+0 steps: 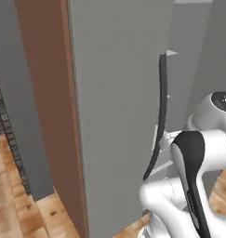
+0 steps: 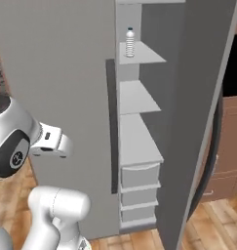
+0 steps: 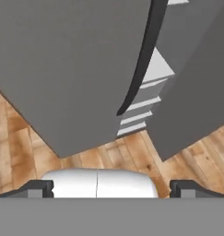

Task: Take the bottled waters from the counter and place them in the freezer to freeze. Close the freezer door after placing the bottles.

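Status check from my remote station. The freezer (image 2: 139,146) stands open: in the right base view its grey interior with pale shelves is exposed between the closed door on the left and the freezer door (image 2: 198,122), which is swung out to the right. One bottled water (image 2: 129,43) stands upright on the upper shelf (image 2: 142,53), near its front left corner. I judge the first placement done.

I cannot locate a second bottle on any shelf that I can see; the lower shelves and the drawers (image 2: 138,190) look bare, though parts of the interior are hidden behind the doors. I therefore treat the second bottle as outstanding.

The claw (image 3: 111,189) is spread wide and holds nothing; in the hand view its two tips sit far apart, looking toward the door handle (image 3: 138,60) and the wooden floor (image 3: 21,147).

Remaining, in my judgement: fetch the other bottle from the counter, set it inside, then push the freezer door closed.
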Motion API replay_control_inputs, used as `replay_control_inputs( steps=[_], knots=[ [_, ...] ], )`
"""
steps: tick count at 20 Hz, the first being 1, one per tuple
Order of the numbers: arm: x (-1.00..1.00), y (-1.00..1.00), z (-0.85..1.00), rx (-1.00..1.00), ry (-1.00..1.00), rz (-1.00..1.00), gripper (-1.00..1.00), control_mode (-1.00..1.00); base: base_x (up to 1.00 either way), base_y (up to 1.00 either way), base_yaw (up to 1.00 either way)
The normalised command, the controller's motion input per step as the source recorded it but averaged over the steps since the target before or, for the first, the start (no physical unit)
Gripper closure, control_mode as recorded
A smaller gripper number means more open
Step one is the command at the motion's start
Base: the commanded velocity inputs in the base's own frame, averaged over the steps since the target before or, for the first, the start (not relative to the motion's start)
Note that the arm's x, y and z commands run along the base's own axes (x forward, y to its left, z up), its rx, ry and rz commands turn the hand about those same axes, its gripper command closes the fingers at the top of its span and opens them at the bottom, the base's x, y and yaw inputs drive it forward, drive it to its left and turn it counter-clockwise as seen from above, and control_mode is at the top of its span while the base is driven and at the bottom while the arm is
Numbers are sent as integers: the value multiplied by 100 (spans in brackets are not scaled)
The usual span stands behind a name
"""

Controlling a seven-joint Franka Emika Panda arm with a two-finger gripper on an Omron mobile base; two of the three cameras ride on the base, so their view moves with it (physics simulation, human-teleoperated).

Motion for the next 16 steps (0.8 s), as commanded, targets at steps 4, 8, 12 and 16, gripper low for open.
replay_control_inputs(
  steps=[4,8,12,16],
  knots=[
    [0,0,0,0,0,0,-100,100,-32,34,-61],
    [0,0,0,0,0,0,-100,100,-52,18,-60],
    [0,0,0,0,0,0,-100,100,-80,0,-55],
    [0,0,0,0,0,0,-100,100,-78,0,-53]
  ],
)
